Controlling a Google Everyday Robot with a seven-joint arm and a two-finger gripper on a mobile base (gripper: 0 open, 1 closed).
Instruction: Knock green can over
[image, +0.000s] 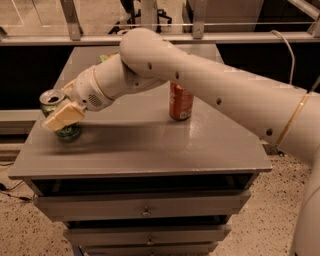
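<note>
The green can (51, 97) stands at the left edge of the grey table (150, 150), with its silver top showing and its body leaning slightly left. My gripper (62, 116) is low at the can. Its cream fingers (67, 112) are still apart and lie across the can's front, touching it and hiding its middle. The can's base (69, 133) shows below the fingers. My arm reaches in from the right across the table.
A red-orange soda can (180, 102) stands upright mid-table behind my forearm. A bit of a green snack bag (104, 58) shows at the back, mostly hidden by the arm. The table's left edge is right beside the green can. Drawers sit below the tabletop.
</note>
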